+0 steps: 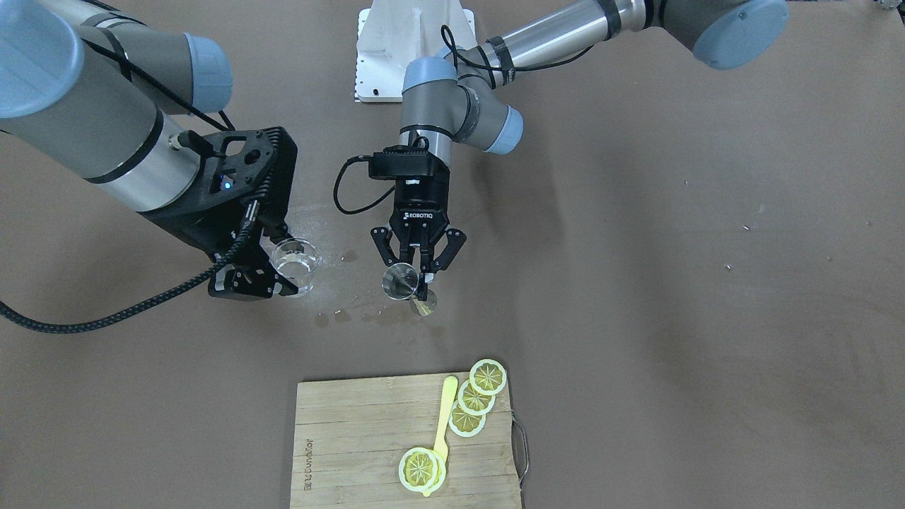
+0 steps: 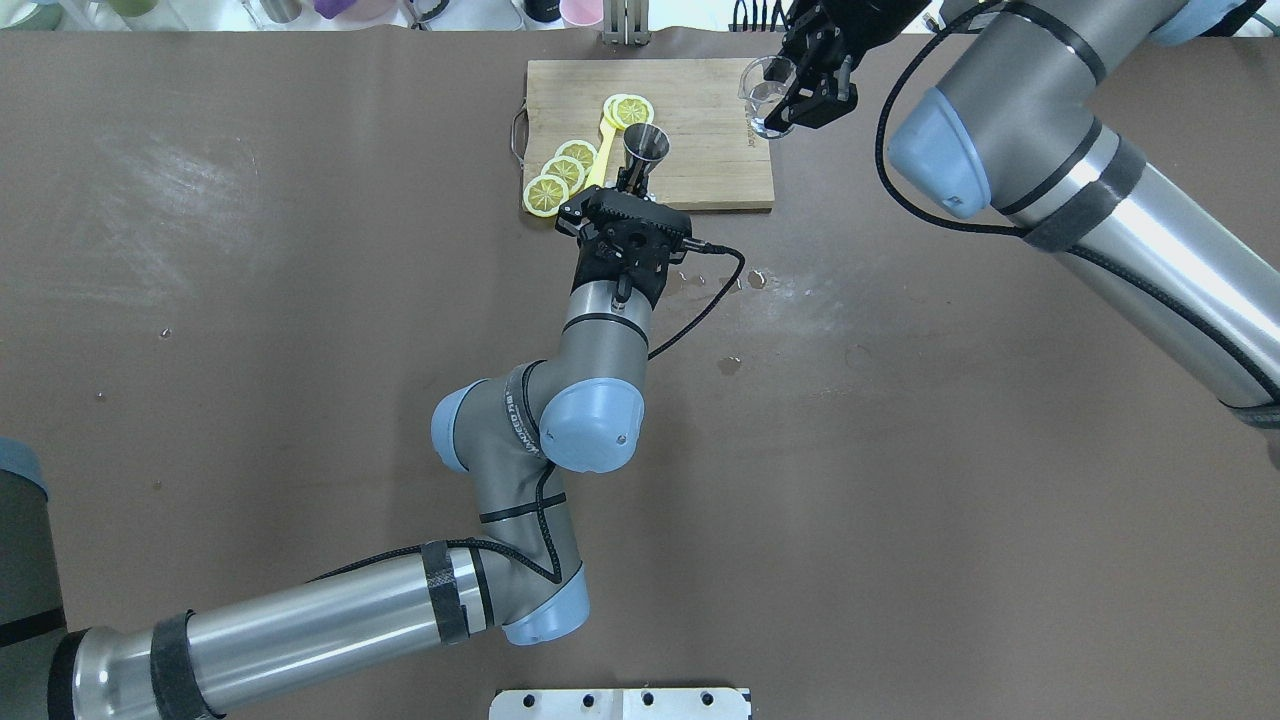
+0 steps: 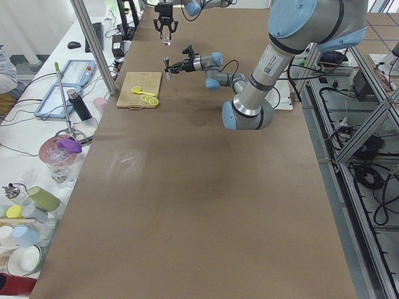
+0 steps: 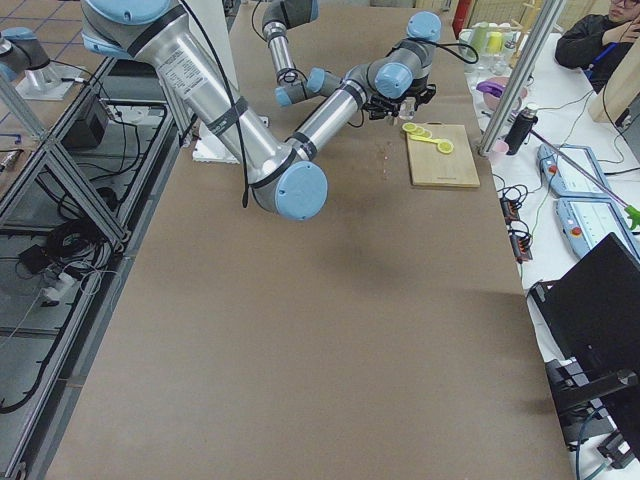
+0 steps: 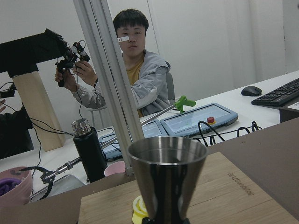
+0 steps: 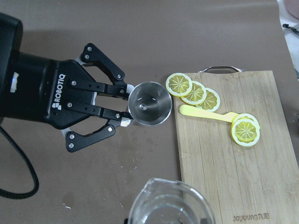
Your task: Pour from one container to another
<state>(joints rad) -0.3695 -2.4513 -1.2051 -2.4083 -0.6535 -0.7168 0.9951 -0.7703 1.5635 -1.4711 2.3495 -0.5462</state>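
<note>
**Jigger and glass beaker both held off the table, side by side**

The left gripper (image 6: 124,106) was pinching a steel jigger (image 6: 150,103) by its waist, fingers pressed against it from one side. The jigger stood upright, mouth up, and in the left side view it was lifted off the table. The right gripper (image 1: 277,266) was clamped on a clear glass beaker (image 1: 298,262) with a pouring lip, which was also upright. In the front-facing view the beaker sat at 9 o'clock of the jigger, near it but not touching. The beaker held clear liquid.

At 6 o'clock of the jigger in that view lay a bamboo cutting board (image 1: 353,445) with a wire handle on its 3 o'clock edge. Three lemon slices (image 1: 475,398) overlapped in a row at the board's 1 o'clock corner. Two more overlapping slices lay near 6 o'clock, at the bowl end of a pale yellow spoon (image 1: 446,410). Nothing stood between the jigger and the beaker.

The table (image 1: 707,283) was covered in a brown sheet. It carried wet spots (image 1: 339,315) and a smeared patch under the two containers. The white base plate (image 1: 396,42) was at 12 o'clock.

In the left wrist view an aluminium post (image 5: 112,79) rose behind the jigger. Beyond it an operator (image 5: 135,70) in a grey jacket sat holding a control device. A black flask (image 5: 88,149) was at 9 o'clock, and a teach pendant (image 5: 196,121), mouse (image 5: 252,90) and keyboard (image 5: 280,95) were towards 3 o'clock.
</note>
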